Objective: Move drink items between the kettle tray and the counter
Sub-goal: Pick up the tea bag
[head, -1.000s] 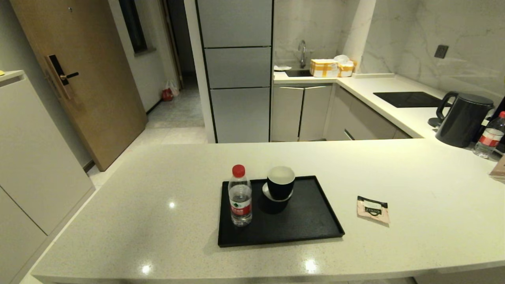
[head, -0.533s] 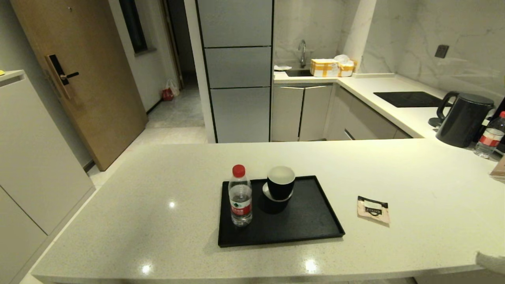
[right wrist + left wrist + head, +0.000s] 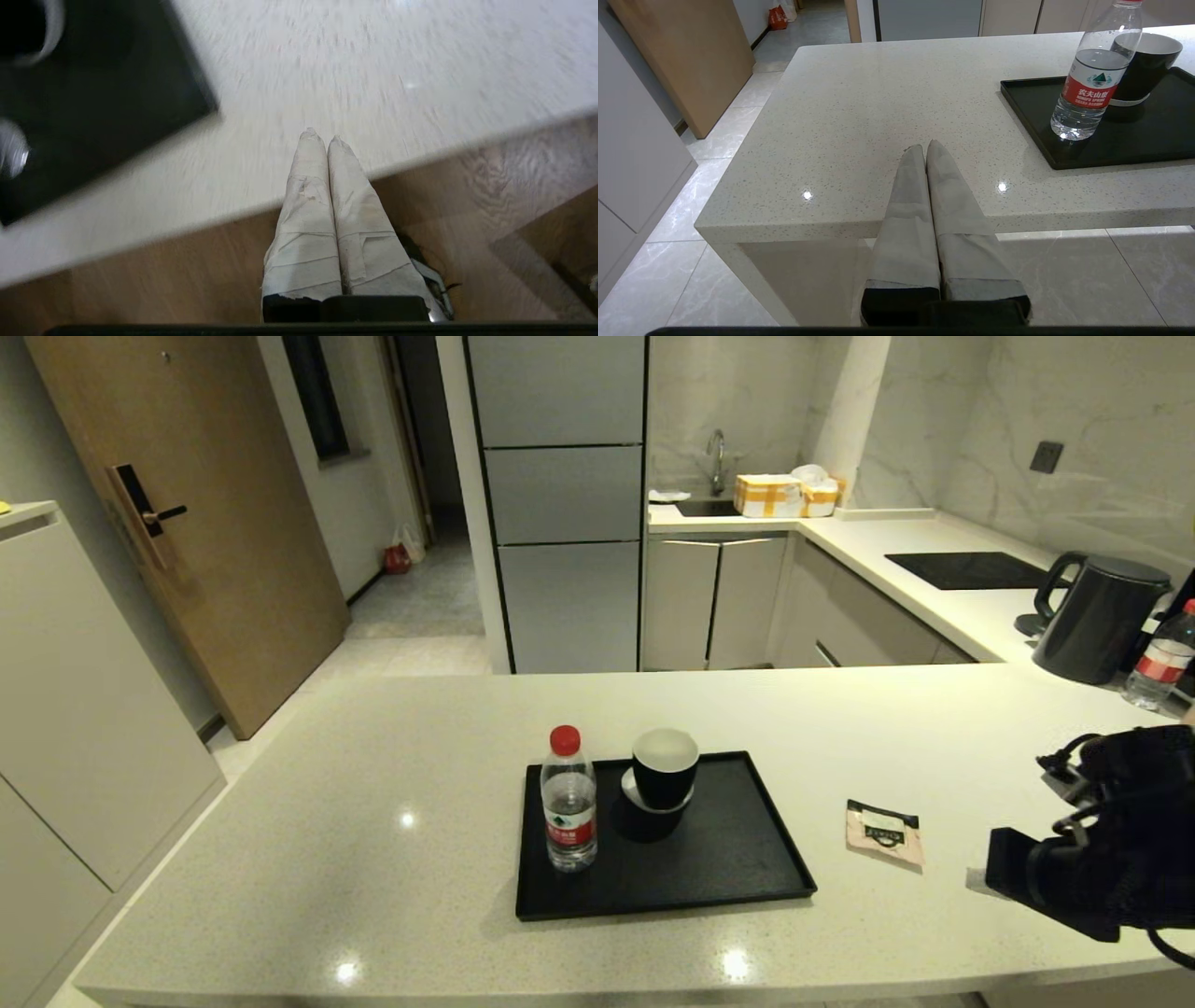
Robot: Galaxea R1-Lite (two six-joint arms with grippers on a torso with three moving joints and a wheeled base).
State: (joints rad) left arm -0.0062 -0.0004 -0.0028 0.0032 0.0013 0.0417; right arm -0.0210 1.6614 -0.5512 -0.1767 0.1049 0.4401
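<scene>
The sachet [image 3: 884, 832] lies flat on the counter [image 3: 373, 784], just right of the kettle tray [image 3: 747, 877]; the water bottle [image 3: 569, 812] stands upright on the tray's left side beside the stacked cups [image 3: 661, 782]. The right gripper [image 3: 317, 136] hovers at the counter's near right edge, jaws pressed together: I judge it must spread them, then slide low under the sachet's edge. The left gripper [image 3: 923, 146] idles, jaws pressed together. The bottle's label shows 农夫山泉; the sachet's print is unreadable.
</scene>
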